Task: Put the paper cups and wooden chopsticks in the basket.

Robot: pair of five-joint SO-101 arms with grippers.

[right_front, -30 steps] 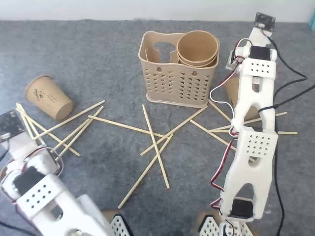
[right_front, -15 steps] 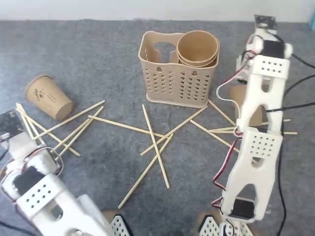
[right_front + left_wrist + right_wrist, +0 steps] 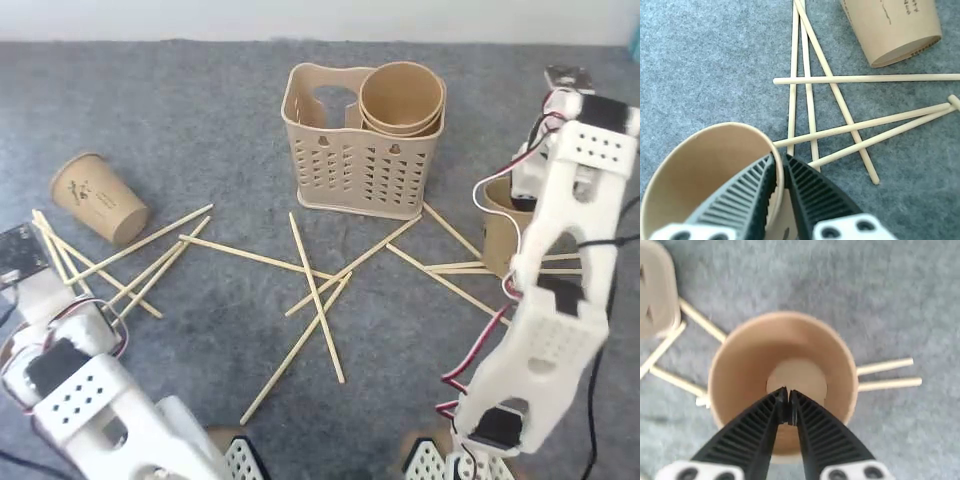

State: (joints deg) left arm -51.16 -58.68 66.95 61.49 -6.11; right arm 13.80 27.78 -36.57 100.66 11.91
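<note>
My left gripper [image 3: 780, 160] is clamped on the rim of a paper cup, one finger inside the wall and one outside. This rim-held cup [image 3: 705, 172] sits at the near left of the table [image 3: 200, 110], just beside a fan of wooden chopsticks [image 3: 840, 107]; a tipped cup [image 3: 100, 198] lies on its side a little farther off. My right gripper [image 3: 788, 394] has its fingers pressed together with nothing between them, poised over the mouth of an upright cup [image 3: 500, 235] to the right of the basket [image 3: 355, 165]. The basket carries stacked cups [image 3: 402, 95] in its right compartment; the left one looks free.

On the right, I judge the fingers must part before they go lower, one tip to each side of the wall, as on the left; closing over the middle would catch nothing. On the left, I would lift straight up so the base clears the sticks, then carry to the free compartment; the paper wall looks thin, so a light pinch should do.

From above, each arm's own body covers its fingertips; the near part of the rim-held cup is cut off. I cannot tell how deep the right tips sit in the cup, nor whether the sticks by the upright cup run under it or merely beside it.
</note>
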